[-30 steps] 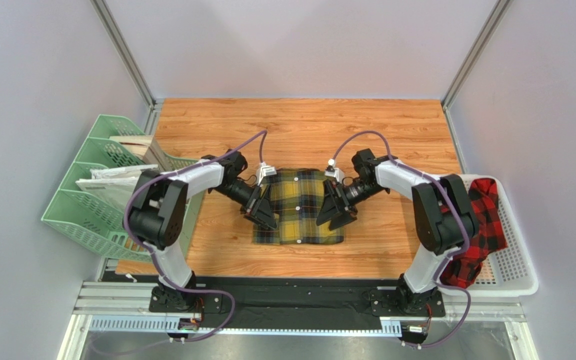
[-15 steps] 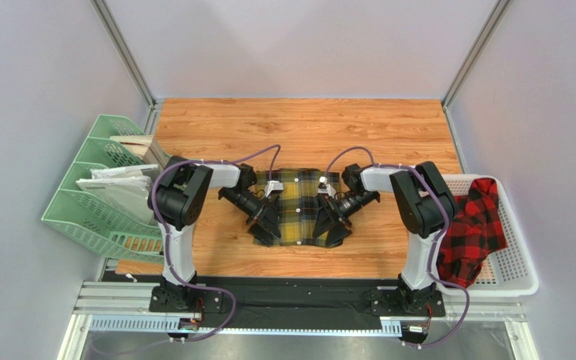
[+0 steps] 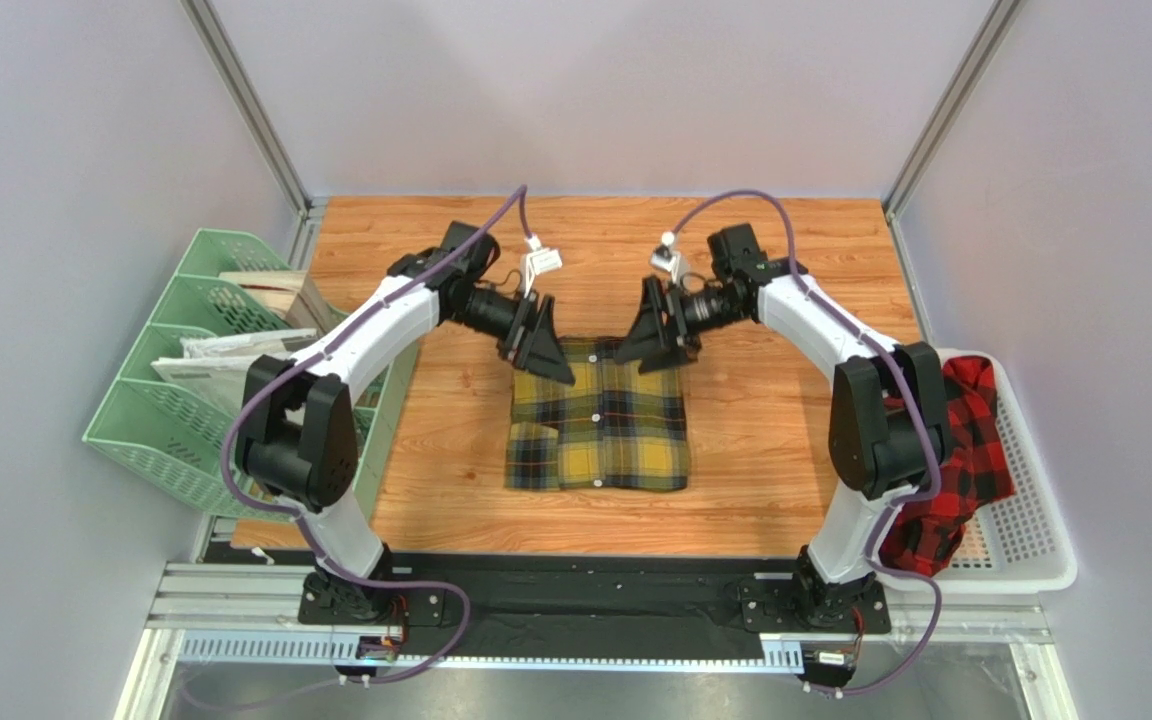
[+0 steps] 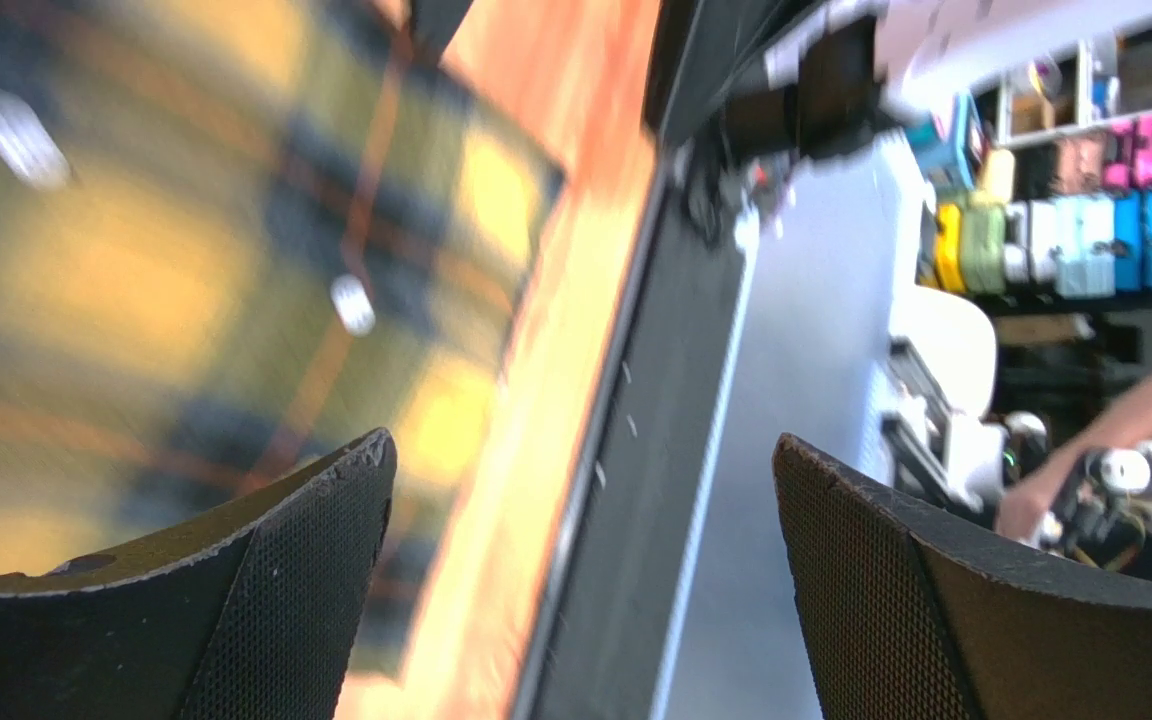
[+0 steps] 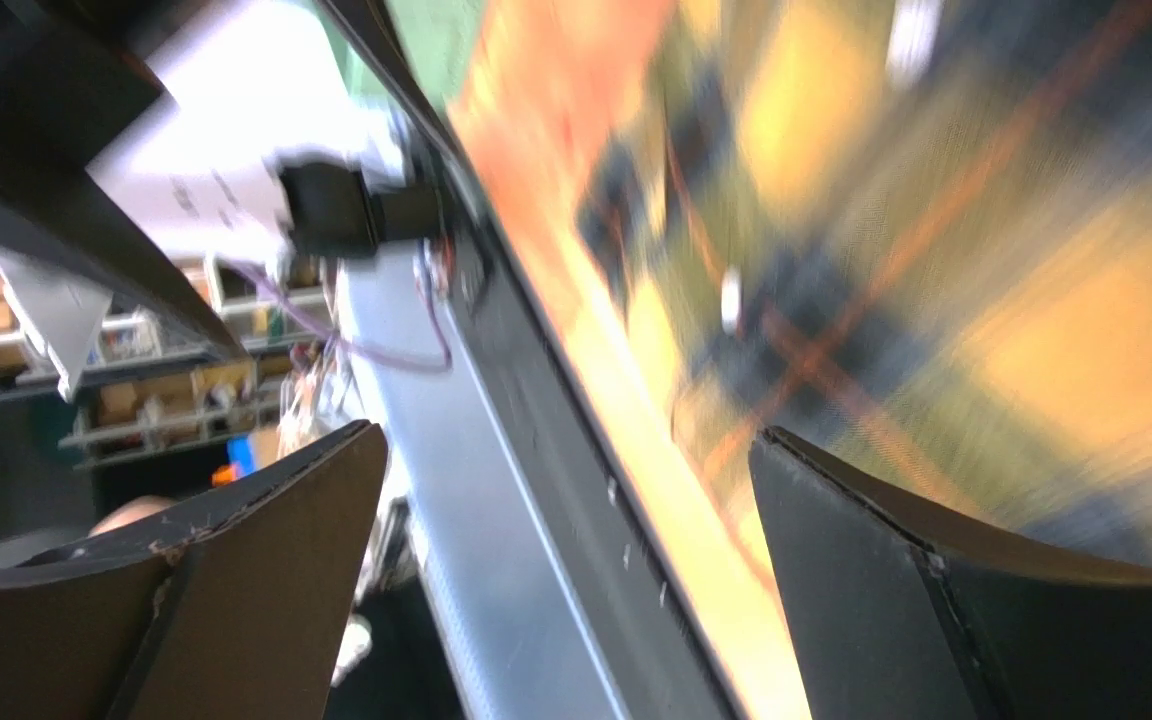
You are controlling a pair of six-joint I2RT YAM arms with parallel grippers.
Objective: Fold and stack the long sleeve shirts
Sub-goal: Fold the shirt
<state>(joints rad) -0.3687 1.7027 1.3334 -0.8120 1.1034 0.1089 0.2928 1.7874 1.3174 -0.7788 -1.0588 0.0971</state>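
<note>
Position of both grippers is what has changed. A second ago they were held low over the middle of the yellow shirt (image 3: 597, 428), then over its near half; now they are stretched to its far edge. The left gripper (image 3: 543, 354) is poised inward of the far left corner and the right gripper (image 3: 654, 345) inward of the far right corner. Both are spread wide, as before, and nothing is held in either.

The shirt itself is barely shifted and lies as a compact rectangle at the centre of the table (image 3: 612, 255). It is judged that the side folds are done and the far edge is being lined up for a fold toward the near side. The red shirt (image 3: 961, 443) is not yet started: it is left crumpled in the basket (image 3: 1030, 528) at the right, partly draped over the rim.

The table is flat, orange-brown and wood-grained. The rack (image 3: 177, 413) at the left is made of green slotted plastic in tiers. The basket is shallow, white and perforated. Both shirts are soft checked cloth. Small round white buttons (image 4: 352, 303) are seen, blurred, in the wrist views. The finger pads (image 4: 297, 585) are black, curved and finely dimpled.
</note>
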